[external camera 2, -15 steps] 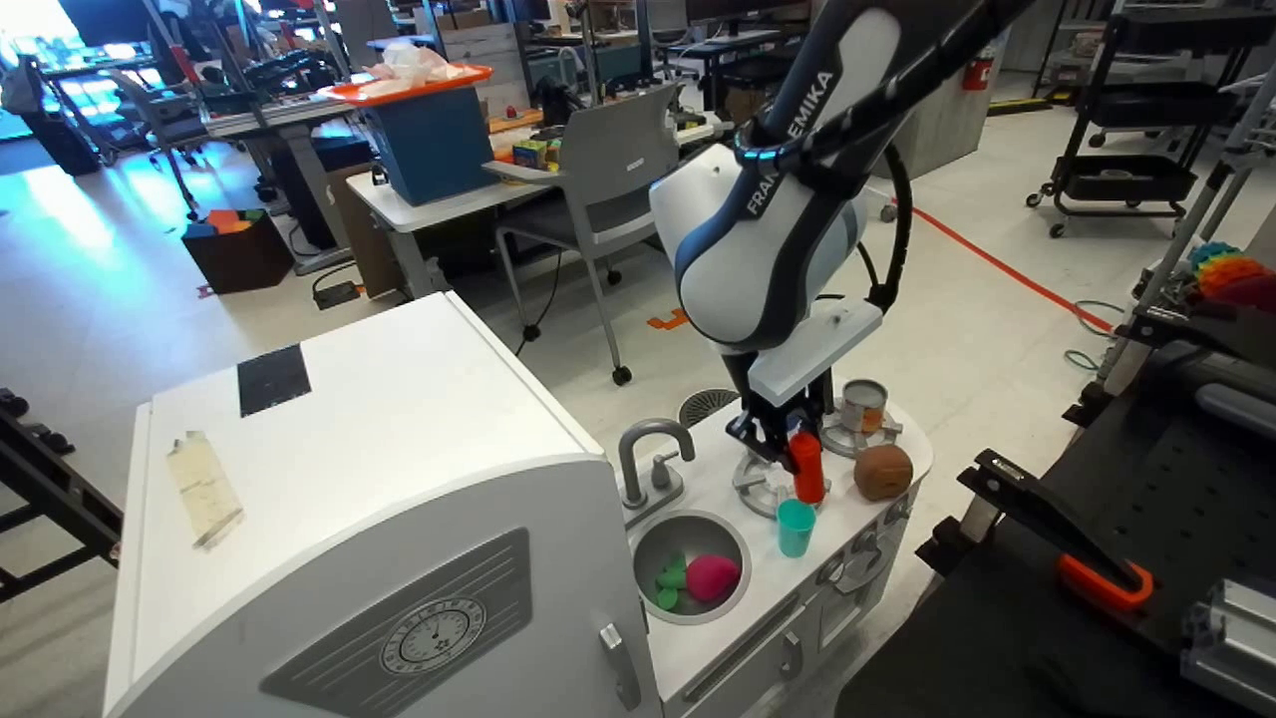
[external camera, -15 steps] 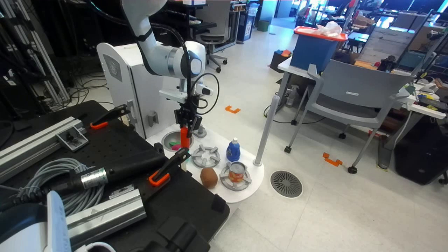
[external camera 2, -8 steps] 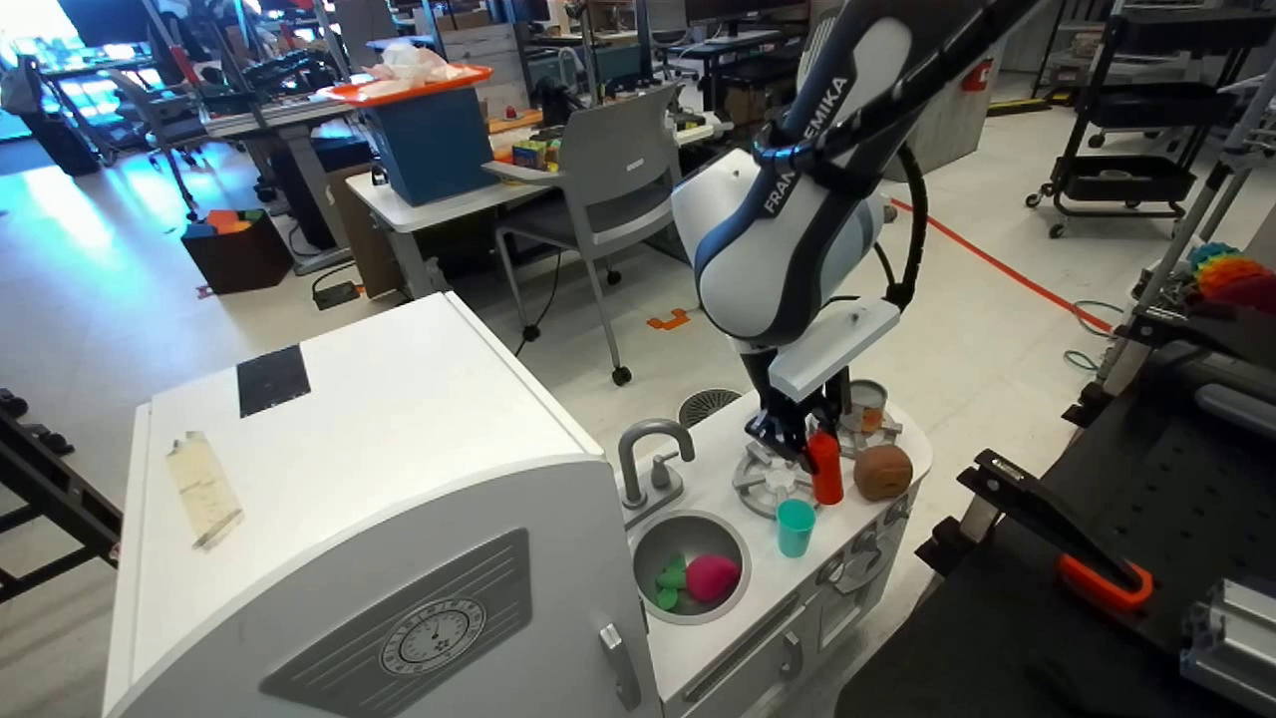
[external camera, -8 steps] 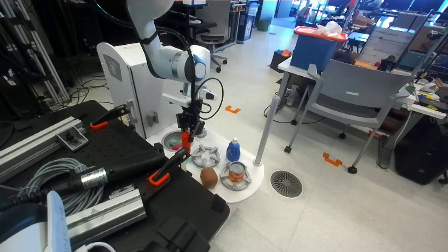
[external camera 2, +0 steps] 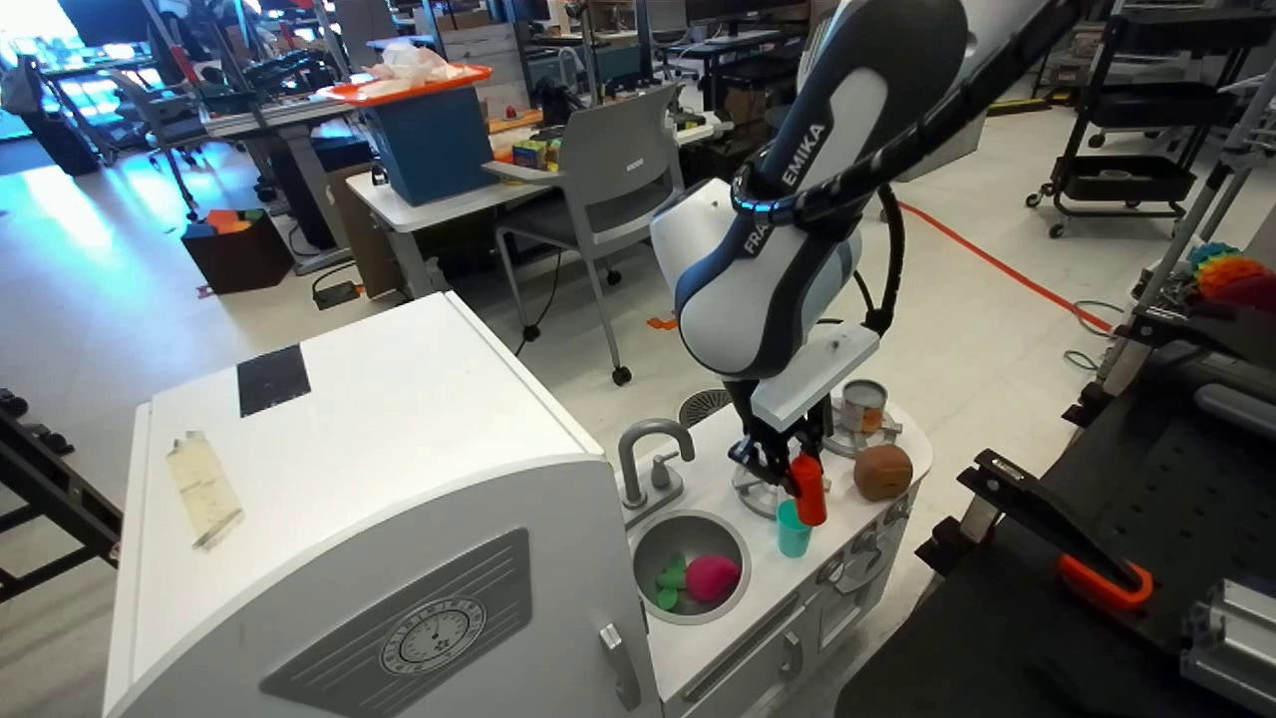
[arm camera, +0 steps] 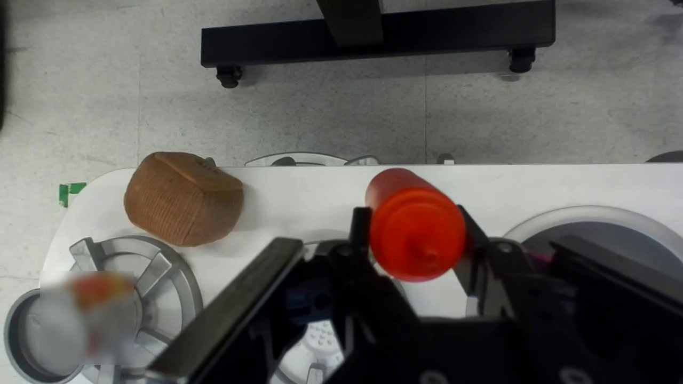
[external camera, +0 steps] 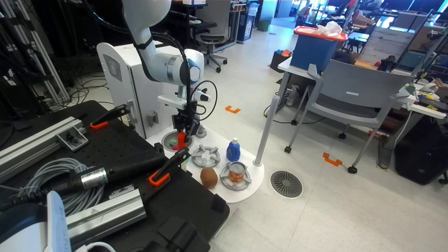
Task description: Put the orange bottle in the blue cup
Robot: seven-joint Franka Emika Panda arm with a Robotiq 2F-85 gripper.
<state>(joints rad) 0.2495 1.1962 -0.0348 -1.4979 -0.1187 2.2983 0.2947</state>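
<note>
The orange-red bottle [external camera 2: 809, 491] is held between the fingers of my gripper [arm camera: 416, 226]; it also shows in an exterior view [external camera: 181, 140]. The fingers press on its two sides near the top, and it hangs slightly tilted above the counter. The teal-blue cup [external camera 2: 794, 538] stands upright on the counter beside the sink. The bottle's lower end overlaps the cup's rim in that exterior view; I cannot tell whether they touch. The cup is hidden in the wrist view and nearly hidden behind a clamp in an exterior view.
The sink [external camera 2: 740, 538] holds a pink and green toy. A faucet [external camera 2: 638, 449] stands behind it. A brown toy [arm camera: 184, 200], a can [external camera 2: 863, 405] on a burner, and a blue bottle [external camera: 233, 150] stand on the counter. A black table with clamps [external camera: 164, 175] borders it.
The gripper with the bottle first moved away from the sink, then came back toward it and lower. The bottle now overlaps the cup's rim in an exterior view. The cup has not moved.
</note>
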